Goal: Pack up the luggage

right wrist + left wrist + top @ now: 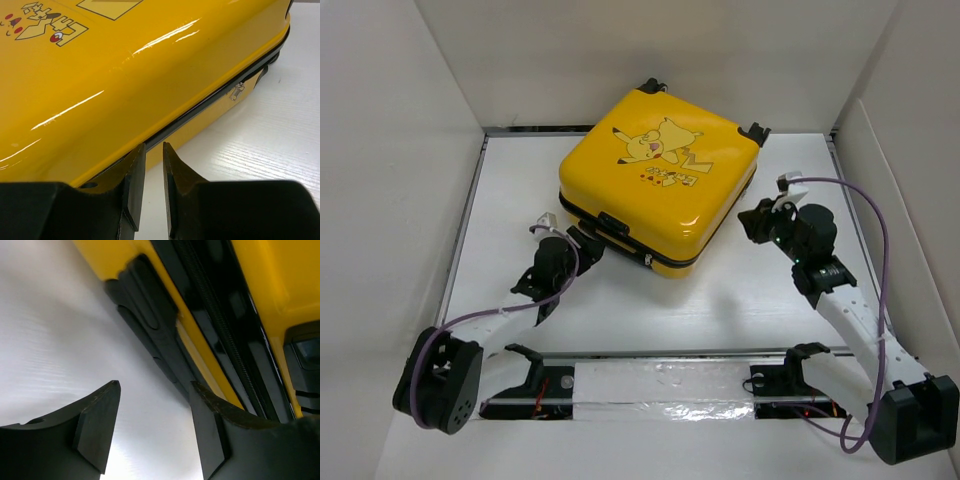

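Note:
The luggage (660,180) is a yellow hard-shell suitcase with a Pikachu print. It lies flat and closed at the back middle of the white table (720,300). My left gripper (582,243) is open at its front-left side, fingers apart with nothing between them. In the left wrist view this gripper (155,385) sits just below the case's black side handle (145,305) and zipper trim. My right gripper (760,215) is at the case's right side. There the gripper (154,146) is open by a narrow slit at the black zipper seam, holding nothing. A zipper pull (237,91) hangs further along the shell (100,75).
White walls (400,150) enclose the table on the left, back and right. Black wheels (651,87) (757,131) stick out at the case's far corners. A rail with a shiny strip (660,385) runs along the near edge between the arm bases.

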`<state>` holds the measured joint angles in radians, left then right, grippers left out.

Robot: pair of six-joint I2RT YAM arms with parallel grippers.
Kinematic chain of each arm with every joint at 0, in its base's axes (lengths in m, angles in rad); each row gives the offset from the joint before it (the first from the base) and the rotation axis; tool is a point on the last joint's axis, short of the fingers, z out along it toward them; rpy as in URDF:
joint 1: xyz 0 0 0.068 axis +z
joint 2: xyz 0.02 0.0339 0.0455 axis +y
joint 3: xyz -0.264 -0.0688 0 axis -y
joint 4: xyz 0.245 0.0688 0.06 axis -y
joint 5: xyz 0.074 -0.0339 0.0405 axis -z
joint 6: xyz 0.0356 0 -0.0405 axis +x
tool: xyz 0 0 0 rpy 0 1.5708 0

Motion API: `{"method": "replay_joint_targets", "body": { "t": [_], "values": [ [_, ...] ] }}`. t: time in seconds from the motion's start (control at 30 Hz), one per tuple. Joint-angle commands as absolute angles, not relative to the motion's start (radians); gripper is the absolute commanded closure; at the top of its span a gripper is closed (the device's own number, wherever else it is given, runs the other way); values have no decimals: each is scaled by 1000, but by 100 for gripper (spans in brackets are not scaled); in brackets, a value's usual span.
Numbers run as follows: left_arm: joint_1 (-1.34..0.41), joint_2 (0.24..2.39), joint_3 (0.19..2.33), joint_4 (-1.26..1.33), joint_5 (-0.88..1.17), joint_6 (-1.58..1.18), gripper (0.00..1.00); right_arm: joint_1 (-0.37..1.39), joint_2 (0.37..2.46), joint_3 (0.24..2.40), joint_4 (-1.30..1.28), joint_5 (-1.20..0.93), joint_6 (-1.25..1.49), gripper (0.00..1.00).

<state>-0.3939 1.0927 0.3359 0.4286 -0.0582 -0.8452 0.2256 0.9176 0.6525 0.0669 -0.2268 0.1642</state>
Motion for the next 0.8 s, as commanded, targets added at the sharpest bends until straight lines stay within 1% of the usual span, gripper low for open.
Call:
{"method": "replay_joint_targets", "body": {
  "t": [0.0, 0.13, 0.27, 0.43, 0.53, 0.63, 0.67, 0.77],
  "values": [
    [-416, 1126, 359, 575, -12, -862, 45, 244, 913, 643, 106, -252, 153, 74],
    [-416, 1213, 373, 609, -21, -880, 44, 255, 917, 629, 118, -261, 161, 74],
    [-416, 1305, 361, 728, -12, -913, 45, 264, 908, 620, 127, -275, 166, 74],
    [-416, 1315, 324, 822, -11, -936, 45, 284, 904, 601, 129, -273, 161, 74],
    [-416, 1299, 330, 802, -50, -937, 44, 284, 904, 598, 126, -276, 161, 74],
    [-416, 1334, 354, 764, -74, -940, 44, 284, 900, 600, 132, -285, 170, 74],
    [-416, 1363, 370, 755, -81, -942, 45, 294, 897, 601, 132, -285, 172, 74],
    [-416, 1429, 374, 770, -86, -949, 58, 304, 876, 606, 117, -276, 173, 75]
  ]
}}
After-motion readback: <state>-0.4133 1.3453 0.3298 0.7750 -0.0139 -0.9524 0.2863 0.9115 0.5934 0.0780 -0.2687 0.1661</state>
